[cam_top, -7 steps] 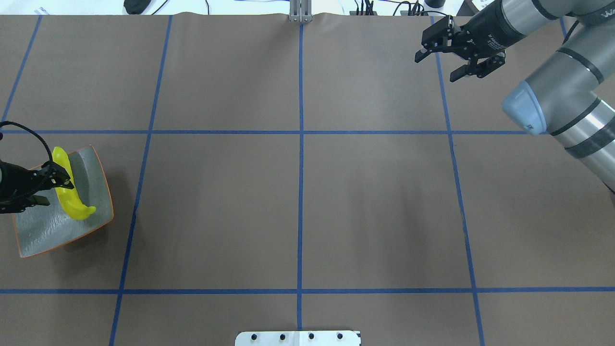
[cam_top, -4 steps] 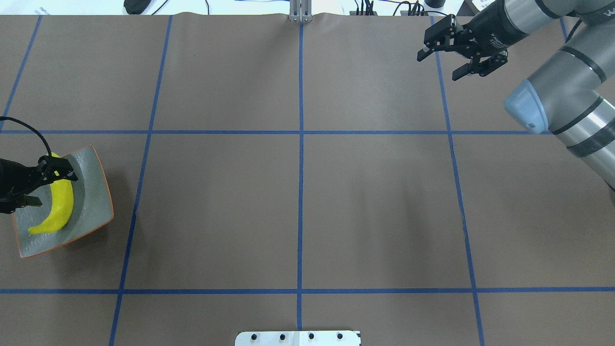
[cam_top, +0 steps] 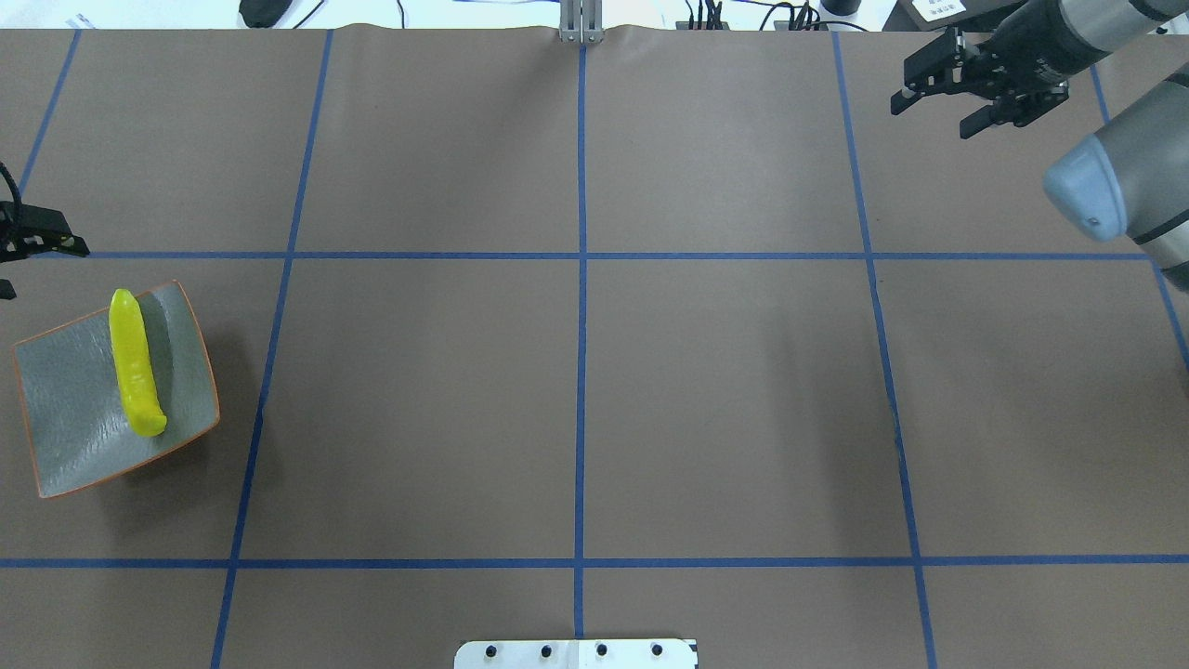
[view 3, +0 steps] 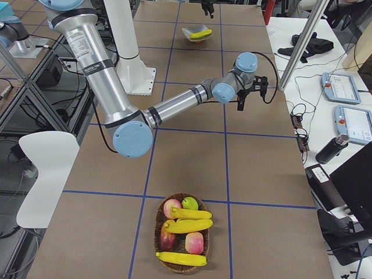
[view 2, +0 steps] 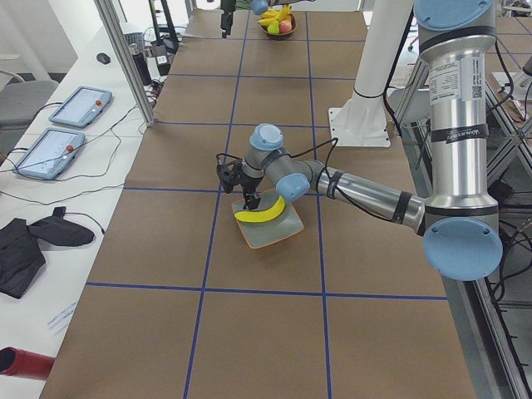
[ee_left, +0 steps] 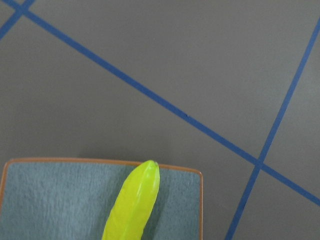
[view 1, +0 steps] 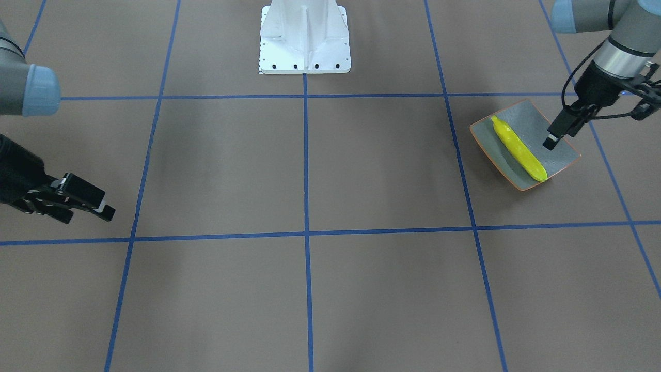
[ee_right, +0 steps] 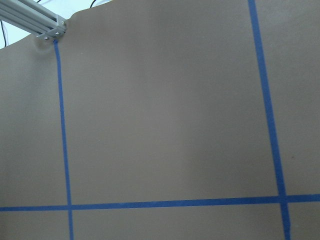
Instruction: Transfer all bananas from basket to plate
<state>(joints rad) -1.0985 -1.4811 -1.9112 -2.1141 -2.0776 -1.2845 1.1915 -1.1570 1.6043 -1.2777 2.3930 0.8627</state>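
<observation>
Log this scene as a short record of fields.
plate: far on the robot's left
banana: lying on plate, ungripped
left gripper: open, empty, raised near plate
right gripper: open, empty, far from plate
basket: far on the robot's right; holds three bananas and apples
status: transfer unfinished

The brown table (cam_top: 576,372), gridded with blue tape, is carrying the plate (cam_top: 65,409) at 9 o'clock overhead, and a basket (view 3: 157,229) at 6 o'clock in the right-side view.

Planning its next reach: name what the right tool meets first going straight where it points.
Probably only the table paper; the right tool has nothing else ahead in its wrist view.
</observation>
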